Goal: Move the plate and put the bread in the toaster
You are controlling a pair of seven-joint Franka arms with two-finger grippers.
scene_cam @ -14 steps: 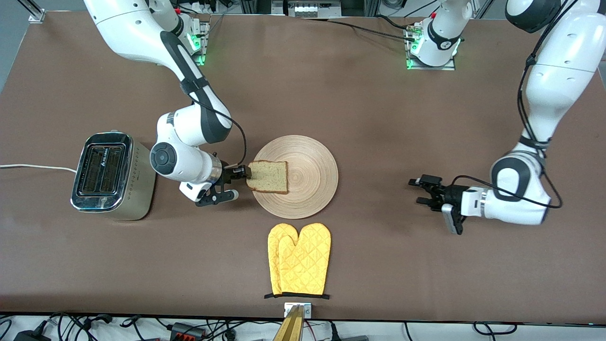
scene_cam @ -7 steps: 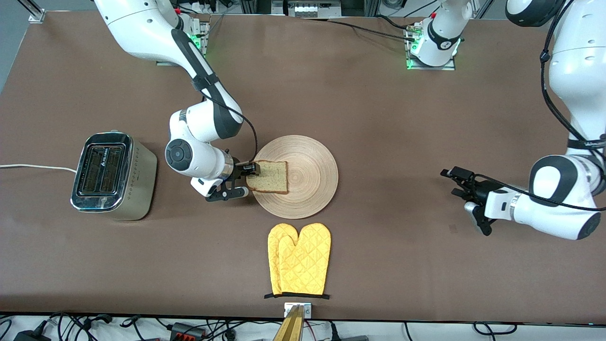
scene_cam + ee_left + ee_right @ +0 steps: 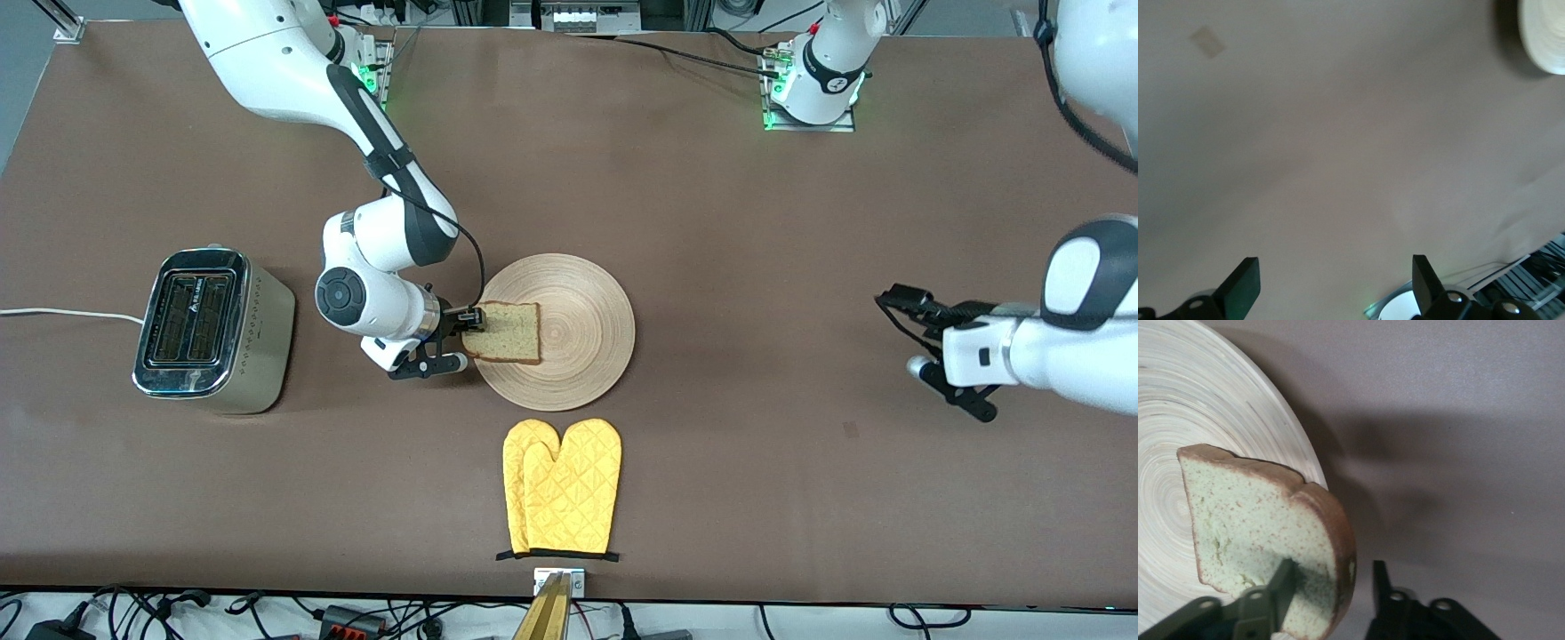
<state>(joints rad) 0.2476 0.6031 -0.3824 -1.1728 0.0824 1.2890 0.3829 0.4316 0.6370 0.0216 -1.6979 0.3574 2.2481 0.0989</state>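
Black fingers of my right pincer (image 3: 469, 323) are closing at the crust edge of the bread (image 3: 504, 332), one finger over its face and the other beyond the crust, as the right wrist view shows with the slice (image 3: 1265, 540) lying on the plate. I see the slice at the centre-left of the frame over the plate's (image 3: 578, 356) rim toward the toaster's end, with its other edge reaching the plate's middle. My right arm comes down from the upper left of the frame, bends at the elbow, and points its wrist steeply down, low over the table (image 3: 711, 222), at the plate.

At the plate's rim on the pincer's side I have a strip of bare table, then the toaster (image 3: 212, 331) at the left of the frame, its two slots facing up and its white cord (image 3: 62, 313) running off the left edge. Just below the plate in the frame lies a pair of yellow oven mitts (image 3: 562, 484), close to the rim but not touching it.

My left pincer (image 3: 925, 342) hangs at the right of the frame with its fingers spread wide; the left wrist view shows both fingertips (image 3: 1243, 285) well apart with nothing between them. That arm enters from the right edge, forearm roughly level, and waits over bare table, well apart from the plate, whose edge (image 3: 1541, 33) only just shows in a corner of the left wrist view.
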